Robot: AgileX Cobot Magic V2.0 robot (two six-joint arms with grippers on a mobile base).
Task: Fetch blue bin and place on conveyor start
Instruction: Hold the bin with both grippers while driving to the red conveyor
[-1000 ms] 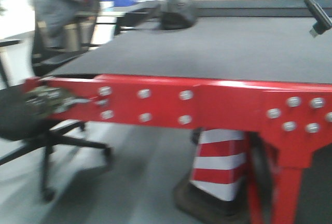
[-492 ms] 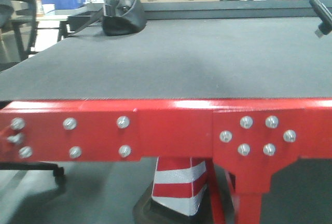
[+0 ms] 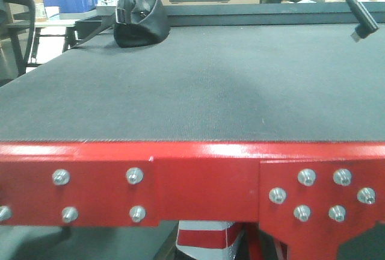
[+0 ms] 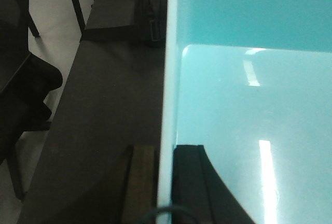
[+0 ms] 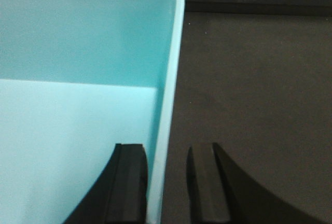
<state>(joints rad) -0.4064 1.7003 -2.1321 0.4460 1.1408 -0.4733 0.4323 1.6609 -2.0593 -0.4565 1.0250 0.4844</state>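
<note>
Left gripper [image 4: 166,185], seen from its wrist camera, straddled the left side wall of the blue bin [image 4: 249,130]. Its inner finger [image 4: 196,182] stood inside the bin against that wall, and its outer finger [image 4: 141,182] lay against the wall's outer face. The rim ran between the two with no gap visible on either side.

Right gripper [image 5: 166,154] straddled the opposite wall of the bin, near its far corner. Its inner finger [image 5: 129,182] stood inside the bin, close against the wall. Its outer finger [image 5: 205,187] stood outside the bin, with a narrow dark strip visible between it and the rim. Both wrists pointed along the bin's walls, fingers reaching forward.
</note>
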